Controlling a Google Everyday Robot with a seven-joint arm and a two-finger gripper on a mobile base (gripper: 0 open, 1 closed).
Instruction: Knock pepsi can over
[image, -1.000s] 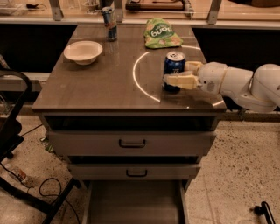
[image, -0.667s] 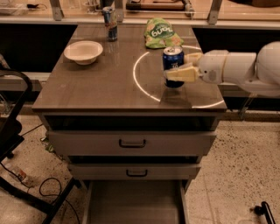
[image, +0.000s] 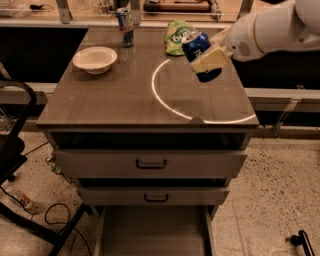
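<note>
Two closed grey drawers with dark handles front the cabinet, above a lowest drawer pulled open near the floor. A black chair frame stands to the left.

On the brown tabletop a thin bright arc of light curves across the right half. Farther back, a round white bowl sits well apart at the left. A crumpled green chip bag lies just behind the can, and a slim silver-blue can stands at the far edge.

Reaching in from the right on a white arm, the gripper has its tan fingers clamped around the dark blue pepsi can. The pepsi can is tilted over the far right of the tabletop, its silver top leaning left. Its base hangs clear of the surface.

Less than a second ago the pepsi can stood upright inside the arc. Can and arm now sit higher, close to the bag.
</note>
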